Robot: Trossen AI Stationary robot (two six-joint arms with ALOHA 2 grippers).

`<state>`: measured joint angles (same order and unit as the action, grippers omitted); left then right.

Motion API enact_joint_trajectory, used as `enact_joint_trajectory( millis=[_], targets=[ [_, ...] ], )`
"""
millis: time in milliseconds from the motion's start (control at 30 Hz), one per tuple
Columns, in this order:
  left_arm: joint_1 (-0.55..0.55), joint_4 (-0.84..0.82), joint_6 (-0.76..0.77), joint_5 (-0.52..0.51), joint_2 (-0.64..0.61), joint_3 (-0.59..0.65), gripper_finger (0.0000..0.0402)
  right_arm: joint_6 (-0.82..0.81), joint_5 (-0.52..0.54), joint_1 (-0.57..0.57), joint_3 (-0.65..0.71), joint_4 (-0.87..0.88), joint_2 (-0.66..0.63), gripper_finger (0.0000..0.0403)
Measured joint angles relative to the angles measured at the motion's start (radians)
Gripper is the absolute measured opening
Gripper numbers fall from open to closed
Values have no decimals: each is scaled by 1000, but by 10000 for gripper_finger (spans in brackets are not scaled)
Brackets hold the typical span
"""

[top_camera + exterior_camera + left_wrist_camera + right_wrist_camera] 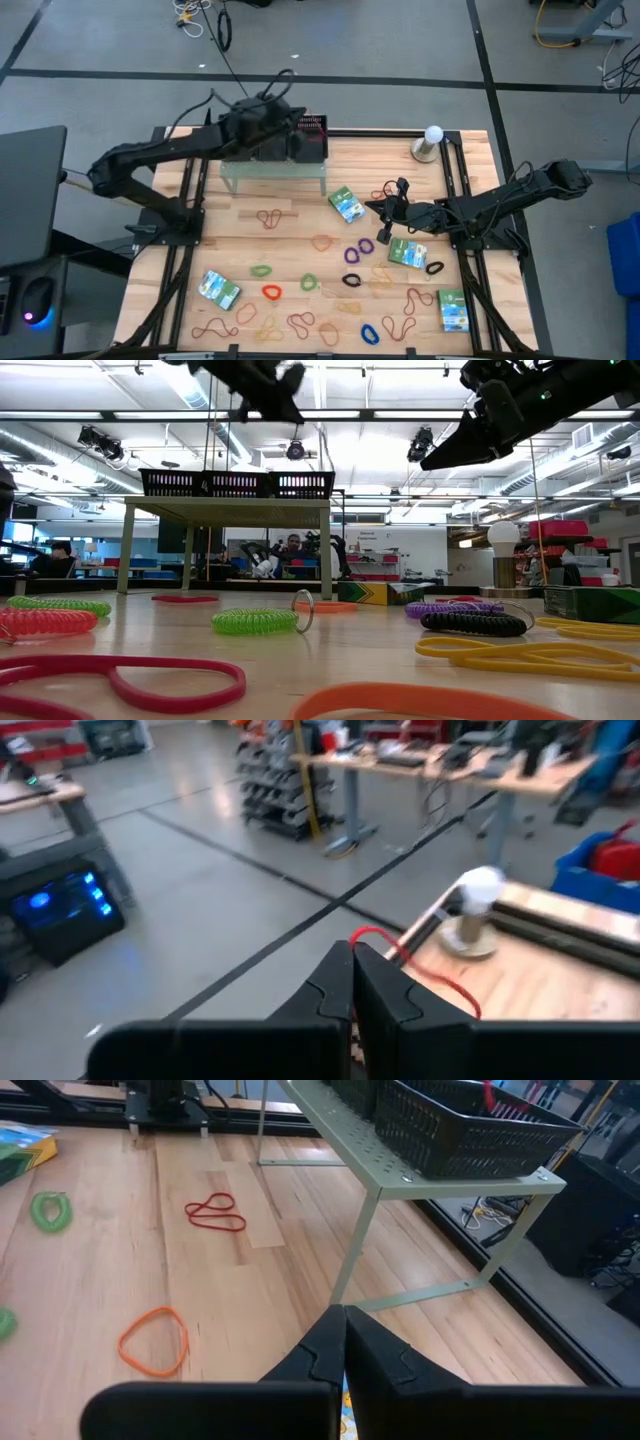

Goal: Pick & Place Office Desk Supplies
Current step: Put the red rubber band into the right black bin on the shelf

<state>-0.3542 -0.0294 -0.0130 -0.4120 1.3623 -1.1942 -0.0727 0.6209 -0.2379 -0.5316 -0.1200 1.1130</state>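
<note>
Left gripper (352,982), shut on a red rubber band (420,958), hovers over the black mesh trays (237,483) atop the shelf (400,1165), apparently needing only to release, while the closed, seemingly empty right gripper (345,1342) waits among scattered bands

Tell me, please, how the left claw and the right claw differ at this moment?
The left claw pinches a thin red rubber band above the black mesh trays on the pale-green shelf; the right claw holds nothing that shows and hangs over open table near a green packet. Both are shut.
</note>
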Motion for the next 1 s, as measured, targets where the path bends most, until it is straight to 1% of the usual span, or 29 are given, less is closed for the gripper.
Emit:
enact_joint_trajectory(
  millis=[133,300,533,600,700,800,900,1000],
  targets=[
    [-40,-12,24,57,65,-1,5,0,0,0,0,0,0,11],
    [-54,-15,23,52,115,-1,5,2,2,0,0,0,0,11],
    [-54,-68,8,44,126,-1,11,6,2,0,0,0,0,11],
    [-54,-102,27,36,126,-2,23,7,2,0,0,0,0,11],
    [-53,-150,40,24,126,-2,52,7,2,0,0,0,0,11],
    [-53,-190,55,42,126,-5,83,8,2,0,0,0,0,11],
    [-53,-291,72,63,126,-52,107,8,1,0,0,-1,0,11],
    [-53,-379,71,73,125,-117,123,8,0,0,0,-1,0,11]
  ],
)
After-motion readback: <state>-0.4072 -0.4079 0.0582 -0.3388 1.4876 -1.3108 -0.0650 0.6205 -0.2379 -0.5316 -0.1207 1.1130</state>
